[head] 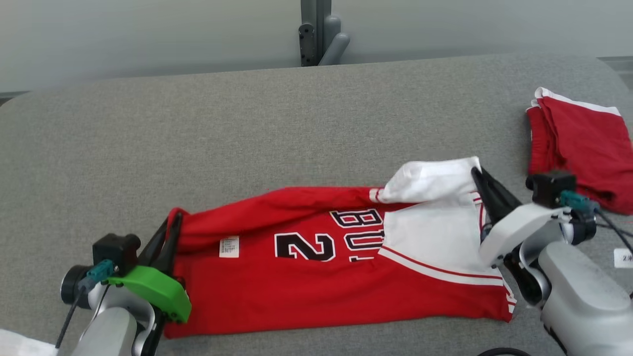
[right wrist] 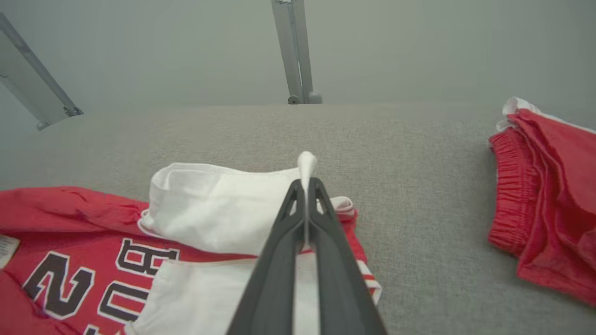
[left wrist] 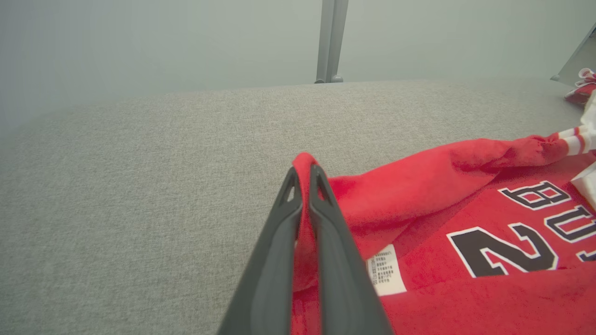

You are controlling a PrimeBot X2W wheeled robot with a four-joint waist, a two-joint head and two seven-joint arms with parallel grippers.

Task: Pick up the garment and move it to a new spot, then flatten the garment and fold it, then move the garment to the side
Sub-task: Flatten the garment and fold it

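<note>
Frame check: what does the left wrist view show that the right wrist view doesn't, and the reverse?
Left wrist view: the left gripper shut on the red end of the garment. Right wrist view: the right gripper shut on the white flap, and the gathered waistband of the red shorts off to the right. Both: the garment's black 2, the grey table and an upright post behind.
</note>
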